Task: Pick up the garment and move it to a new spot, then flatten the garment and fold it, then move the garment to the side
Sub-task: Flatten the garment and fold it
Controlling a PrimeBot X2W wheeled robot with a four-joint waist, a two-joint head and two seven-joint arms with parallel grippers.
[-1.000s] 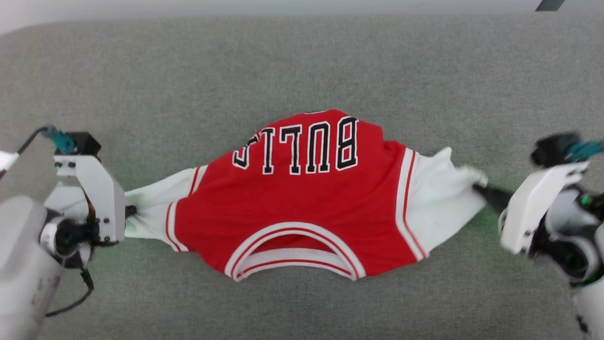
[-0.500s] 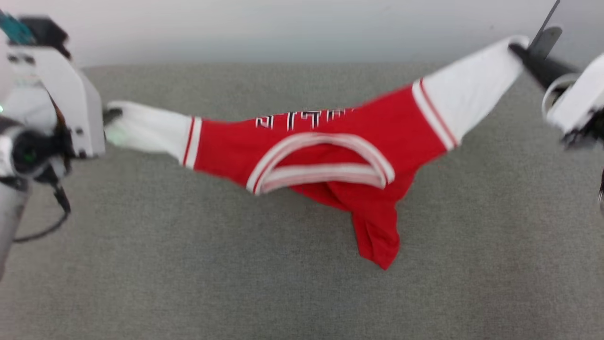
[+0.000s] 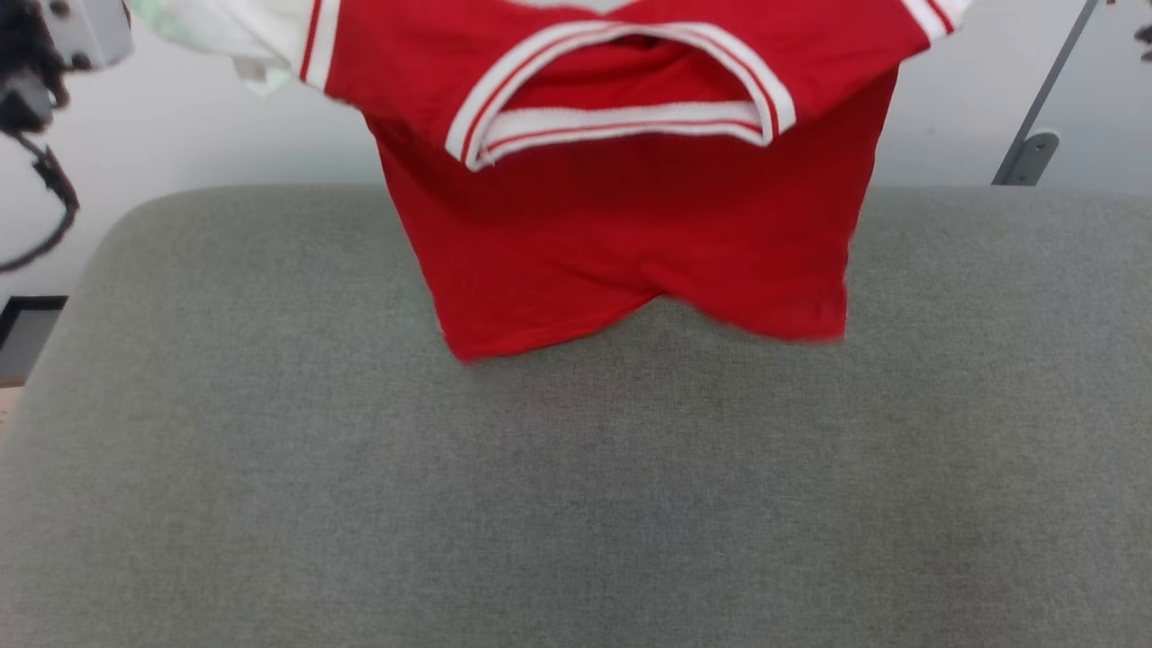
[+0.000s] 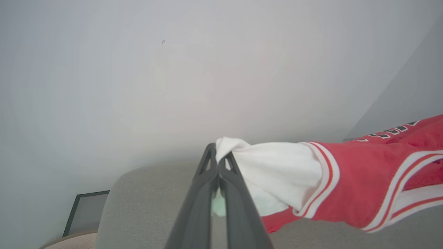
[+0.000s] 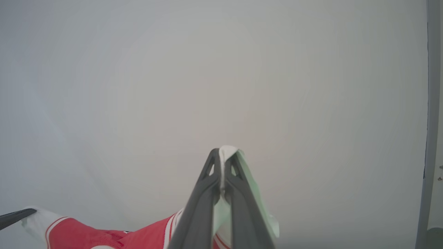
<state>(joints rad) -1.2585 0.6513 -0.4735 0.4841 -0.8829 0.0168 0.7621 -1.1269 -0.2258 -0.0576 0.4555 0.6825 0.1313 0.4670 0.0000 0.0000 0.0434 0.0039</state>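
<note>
Hanging high at the top of the head view, the garment [image 3: 630, 225] is up off the grey cushion [image 3: 576, 495]. Its red body drapes down w/ the hem over the cushion's far edge; touching or not, can't tell. Its striped collar [image 3: 621, 99] faces the camera. One white sleeve [image 3: 216, 31] runs out top left toward a pale wrist housing [image 3: 85, 31] and a black cable [image 3: 54, 193]. At right a grey pole [image 3: 1035, 117] stands vs. the white wall [image 3: 225, 135].

Left wrist view: left gripper [image 4: 218, 155] clenched, fingers pressed together on the bunched tip of a white sleeve. Red body stretches off to the right above the cushion, w/ a bit of black lettering [image 4: 391, 131] on its upper edge. Low left, a dark framed panel [image 4: 86, 211] by the wall.

Right wrist view: right gripper [image 5: 223, 155] pinched tight on the other sleeve end, cloth poking past the tips. Red cloth trails off low left, to where another dark finger tip [image 5: 14, 218] meets the far sleeve. Pole runs along the right edge.
</note>
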